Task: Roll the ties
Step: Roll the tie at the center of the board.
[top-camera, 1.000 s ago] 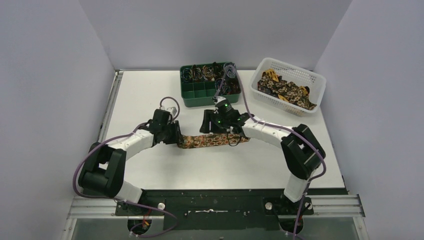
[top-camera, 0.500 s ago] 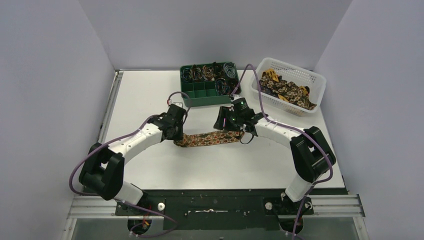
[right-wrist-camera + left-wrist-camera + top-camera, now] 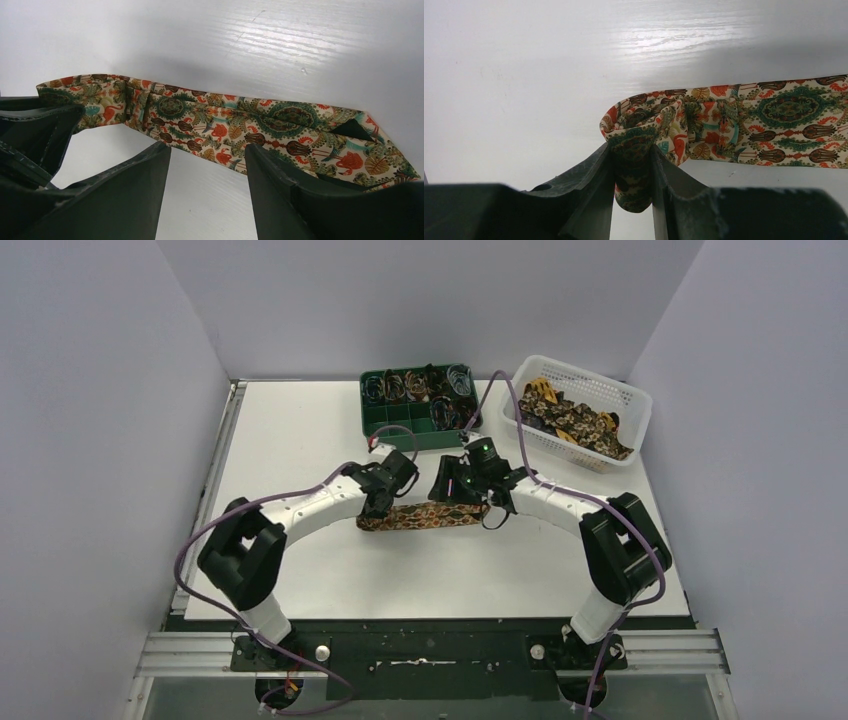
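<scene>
Pinching the tie point(image 3: 774, 120) by its folded end is the left gripper point(image 3: 633, 152).

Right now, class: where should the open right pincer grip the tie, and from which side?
Likely the tie on its flat stretch, from above, spanning its narrow width: it lies flat on the table, and the left pincer clamps the folded end.
</scene>
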`<state>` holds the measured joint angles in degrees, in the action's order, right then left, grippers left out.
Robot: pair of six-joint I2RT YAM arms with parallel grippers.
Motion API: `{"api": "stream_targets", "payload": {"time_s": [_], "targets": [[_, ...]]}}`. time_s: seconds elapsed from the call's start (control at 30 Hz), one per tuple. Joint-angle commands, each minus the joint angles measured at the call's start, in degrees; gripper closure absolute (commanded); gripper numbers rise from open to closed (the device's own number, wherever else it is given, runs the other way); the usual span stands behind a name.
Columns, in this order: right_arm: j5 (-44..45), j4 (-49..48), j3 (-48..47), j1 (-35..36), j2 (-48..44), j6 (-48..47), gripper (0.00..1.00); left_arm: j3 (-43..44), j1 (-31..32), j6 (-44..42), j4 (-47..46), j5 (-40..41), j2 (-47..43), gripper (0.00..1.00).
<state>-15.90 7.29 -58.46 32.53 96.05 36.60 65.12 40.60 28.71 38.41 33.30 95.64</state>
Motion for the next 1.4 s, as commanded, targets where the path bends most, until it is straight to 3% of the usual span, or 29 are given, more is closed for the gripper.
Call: {"api": "stream_targets", "payload": {"time_s": [0.0, 0.6, 1.0, 1.37], "targets": [[0.2, -2.2, 1.3, -1.0, -3.1, -0.7, 0.42, 4.6, 2.2, 2.1, 3.8, 5.7, 3.7, 0.72], [-3.3, -6.8, 8.1, -7.4, -4.4, 2.8, 0.4, 18.6, 9.2, 1.5, 9.3, 8.8, 15.5, 0.7], [-12.1, -17.1, 15.1, -12.7, -0.6, 9.9, 0.47, 26.8, 12.0, 0.0, 13.3, 11.1, 21.4, 0.69], [-13.2, -20.0, 17.7, -14.0, 0.9, 11.5, 0.48, 34.9, 14.7, -0.3, 16.0, 10.7, 27.1, 0.67]]}}
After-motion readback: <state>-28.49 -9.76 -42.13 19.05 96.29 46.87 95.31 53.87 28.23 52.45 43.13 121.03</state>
